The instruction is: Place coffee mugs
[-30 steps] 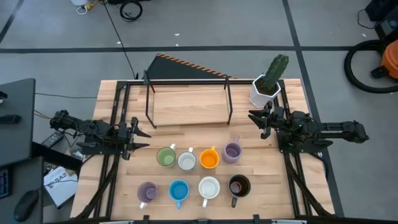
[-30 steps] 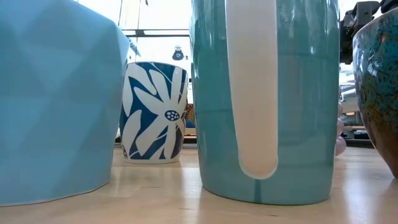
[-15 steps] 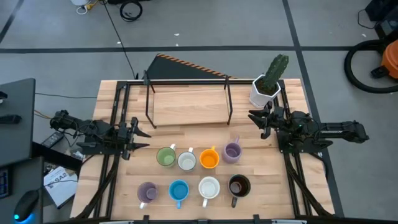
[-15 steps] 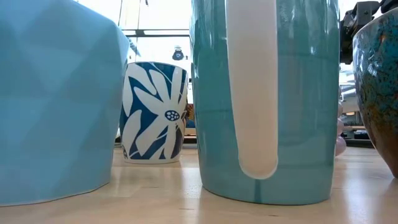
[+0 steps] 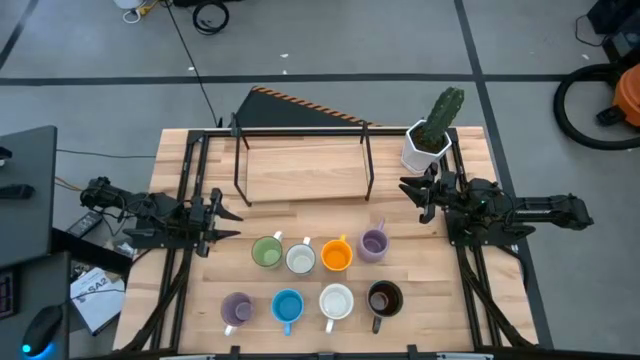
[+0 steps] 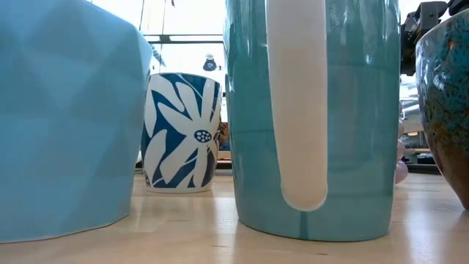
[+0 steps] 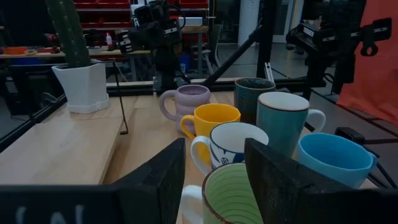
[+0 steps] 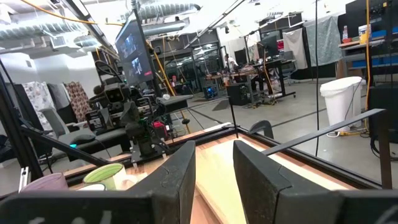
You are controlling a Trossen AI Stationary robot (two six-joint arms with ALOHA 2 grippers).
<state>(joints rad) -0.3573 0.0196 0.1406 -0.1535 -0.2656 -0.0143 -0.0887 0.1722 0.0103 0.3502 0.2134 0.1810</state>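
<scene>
Standing in two rows of four on the near half of the pale wooden desk (image 5: 330,165), the eight coffee mugs are all upright and none is held. The far row, read from nine o'clock toward three o'clock, holds the green ribbed mug (image 5: 267,252), the grey-white mug with a blue leaf pattern (image 5: 301,259), the orange mug (image 5: 337,256) and a lilac purple mug (image 5: 373,243). The near row holds the second lilac purple mug (image 5: 236,310), the blue mug (image 5: 287,307), the white-lined teal mug (image 5: 336,302) and the dark brown-black speckled mug (image 5: 384,299).

At nine o'clock of the green mug, the left gripper (image 5: 222,223) hangs well above the desk edge with its two fingers spread apart on nothing. At one o'clock of the far lilac mug, the right gripper (image 5: 412,195) hangs with a narrow gap between its fingers, also holding nothing.

Beyond the rows stands a black wire-frame rack (image 5: 300,150), and at its three o'clock end a white faceted pot with a green cactus (image 5: 428,140).
</scene>
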